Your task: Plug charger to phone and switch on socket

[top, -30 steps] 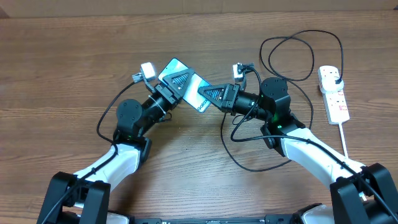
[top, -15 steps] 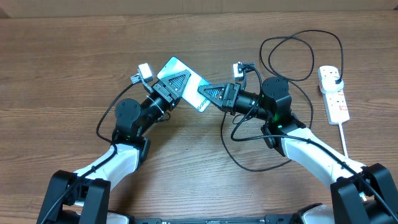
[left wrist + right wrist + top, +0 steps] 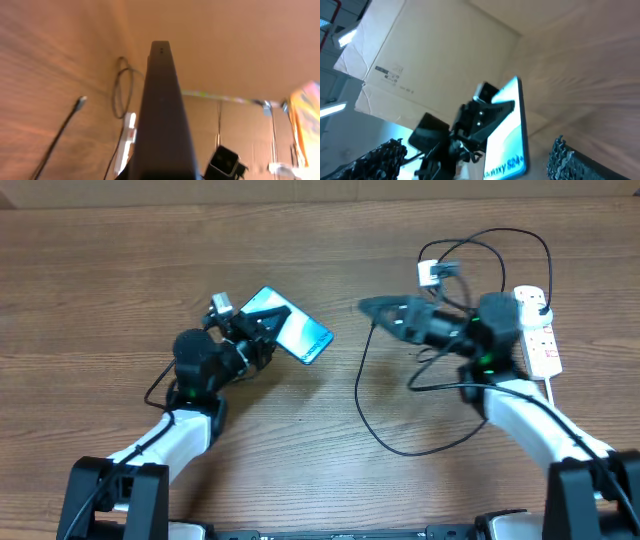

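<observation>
Left fingers point(image 3: 489, 114) are clenched on the phone point(image 3: 295, 330), one on each face. Right fingers point(image 3: 568, 156) are spread wide with nothing between them. The phone is a slim slab with dark edges and a light blue-white screen, held left of centre above the wooden table point(image 3: 100, 280) in the left gripper point(image 3: 268, 332), tilted with its free end pointing right. The right gripper point(image 3: 378, 308) is blurred in the overhead view, right of the phone and well apart from it. The charger point(image 3: 360, 385) is a thin black cable that runs in loose loops under the right arm and up to the far right. The socket point(image 3: 540, 345) is a white strip at the right edge, with a white plug point(image 3: 540, 302) seated at its far end and a white cord point(image 3: 556, 405) running toward the near side. Only the right wrist view shows the screen text, "Galaxy S24", near the phone's lower end, with a cardboard box point(image 3: 420, 60) behind. Only the left wrist view shows the phone edge-on, with two small dots at its far end, and the connector tip point(image 3: 80, 100) lying bare on the table, clear of the phone. I cannot tell the switch position in any view.
</observation>
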{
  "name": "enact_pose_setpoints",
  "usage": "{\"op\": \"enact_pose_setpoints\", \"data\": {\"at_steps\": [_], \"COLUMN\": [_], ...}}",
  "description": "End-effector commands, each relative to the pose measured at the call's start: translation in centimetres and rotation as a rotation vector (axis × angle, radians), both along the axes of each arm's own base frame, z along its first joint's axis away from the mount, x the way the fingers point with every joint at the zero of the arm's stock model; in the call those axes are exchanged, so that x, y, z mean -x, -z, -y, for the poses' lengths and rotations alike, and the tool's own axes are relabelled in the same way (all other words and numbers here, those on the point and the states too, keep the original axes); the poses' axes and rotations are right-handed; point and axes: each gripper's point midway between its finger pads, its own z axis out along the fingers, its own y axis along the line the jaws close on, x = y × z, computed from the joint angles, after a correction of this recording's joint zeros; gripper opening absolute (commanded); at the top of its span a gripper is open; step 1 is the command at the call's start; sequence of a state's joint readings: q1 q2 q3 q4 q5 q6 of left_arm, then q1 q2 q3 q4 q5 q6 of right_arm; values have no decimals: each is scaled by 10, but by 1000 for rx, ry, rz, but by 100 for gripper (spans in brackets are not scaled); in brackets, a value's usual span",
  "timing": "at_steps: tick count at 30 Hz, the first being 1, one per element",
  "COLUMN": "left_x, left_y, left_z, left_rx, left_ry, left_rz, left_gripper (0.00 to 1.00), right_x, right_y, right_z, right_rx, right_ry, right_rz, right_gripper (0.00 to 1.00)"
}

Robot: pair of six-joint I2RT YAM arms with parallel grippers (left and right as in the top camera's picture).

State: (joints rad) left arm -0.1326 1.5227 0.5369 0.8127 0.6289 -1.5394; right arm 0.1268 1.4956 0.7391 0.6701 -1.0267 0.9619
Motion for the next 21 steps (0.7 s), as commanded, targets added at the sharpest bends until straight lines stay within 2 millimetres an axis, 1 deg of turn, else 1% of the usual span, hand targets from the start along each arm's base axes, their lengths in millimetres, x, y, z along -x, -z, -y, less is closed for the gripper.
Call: {"op": "enact_pose_setpoints", "data": {"at_steps": [1, 2, 4, 6, 8, 9, 11, 14, 18, 21], "left_x": [2, 1, -1, -6, -11, -13, -15, -19, -22, -23], "left_y": [-16, -17, -23, -31, -33, -33, -29, -19, -3, 7], "left_z": [3, 4, 8, 14, 22, 27, 34, 45, 53, 54], "left_rx": [79, 86, 106, 126, 157, 181, 216, 270, 323, 353], "left_ry": [112, 129, 176, 234, 300, 350, 411, 480, 497, 486], "left_rz": [-66, -81, -100, -104, -132, -163, -220, -326, -453, -524], "left_gripper": [4, 5, 4, 4, 4, 4, 4, 5, 4, 5], "right_x": [23, 24, 24, 24, 25, 26, 28, 31, 40, 49], "right_y": [-21, -19, -8, 11, 28, 43, 58, 88, 119, 137], "right_z": [1, 2, 4, 7, 11, 15, 19, 31, 47, 56], "right_rx": [41, 53, 91, 147, 200, 245, 292, 390, 510, 591], "right_ry": [-78, -75, -55, -24, 1, 21, 40, 91, 148, 158], "right_rz": [140, 139, 109, 53, 4, -40, -85, -184, -299, -352], "right_gripper": [96, 97, 100, 100, 100, 100, 100, 100, 100, 100]}}
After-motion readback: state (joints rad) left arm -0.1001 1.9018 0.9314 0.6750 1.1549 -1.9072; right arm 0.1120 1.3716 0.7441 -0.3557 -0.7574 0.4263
